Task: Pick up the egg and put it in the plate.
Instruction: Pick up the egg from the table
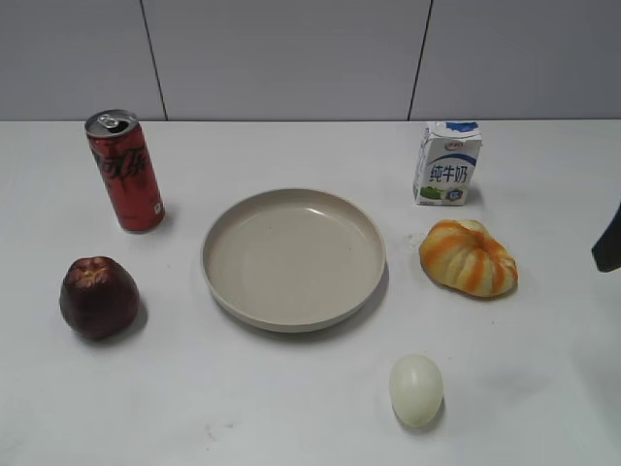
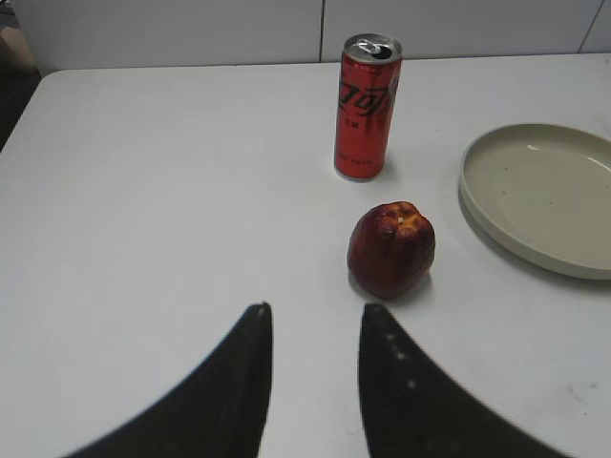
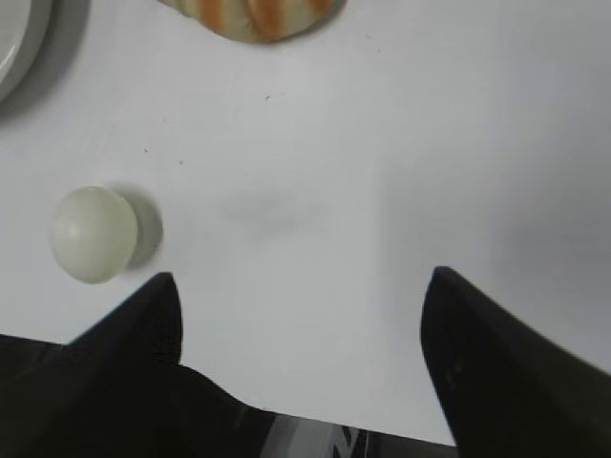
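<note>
The pale egg (image 1: 416, 389) lies on the white table in front of the beige plate (image 1: 293, 320), to its right. In the right wrist view the egg (image 3: 94, 234) lies just left of and beyond my left fingertip. My right gripper (image 3: 301, 286) is open wide and empty over bare table; only a dark piece of it (image 1: 608, 240) shows at the right edge of the exterior view. My left gripper (image 2: 313, 310) is open and empty, out of the exterior view, with the plate (image 2: 477, 196) far to its right.
A red soda can (image 1: 125, 170) stands back left, a dark red apple (image 1: 98, 297) lies left of the plate, a milk carton (image 1: 447, 162) stands back right, and an orange-and-white pumpkin-shaped object (image 1: 468, 257) lies right of the plate. The apple (image 2: 391, 249) sits just beyond my left fingers.
</note>
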